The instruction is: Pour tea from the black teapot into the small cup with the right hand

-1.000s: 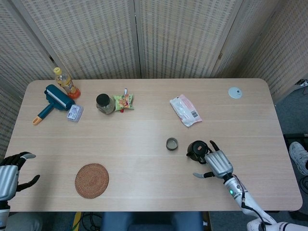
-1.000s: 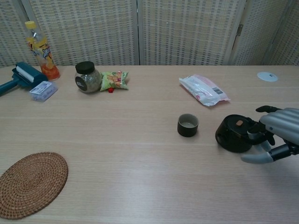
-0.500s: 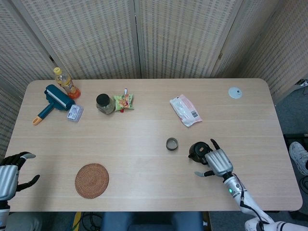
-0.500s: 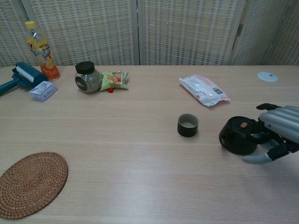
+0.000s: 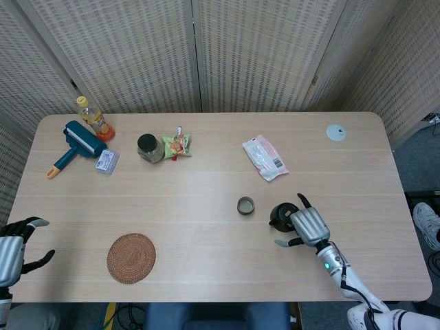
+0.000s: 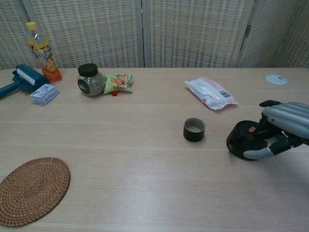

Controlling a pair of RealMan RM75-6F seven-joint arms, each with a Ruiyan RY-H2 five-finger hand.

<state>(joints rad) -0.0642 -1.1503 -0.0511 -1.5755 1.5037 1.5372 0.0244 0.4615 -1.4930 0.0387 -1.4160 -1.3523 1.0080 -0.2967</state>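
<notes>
Gripping black teapot (image 6: 240,141), right hand (image 6: 282,128) wraps its right side.

Silver right hand (image 6: 282,128) covers the round black teapot's (image 6: 241,140) handle side; silver left hand (image 5: 12,249) cut by head view's edge

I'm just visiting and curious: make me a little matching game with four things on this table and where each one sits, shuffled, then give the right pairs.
Things:
1. teapot
2. cup
3. woven mat
4. bottle

Places:
A. far left corner, by the blue roller
B. near left part of the table
C. at the right hand
D. middle of the table, left of the teapot

Pairs: 1-C, 2-D, 3-B, 4-A
</notes>
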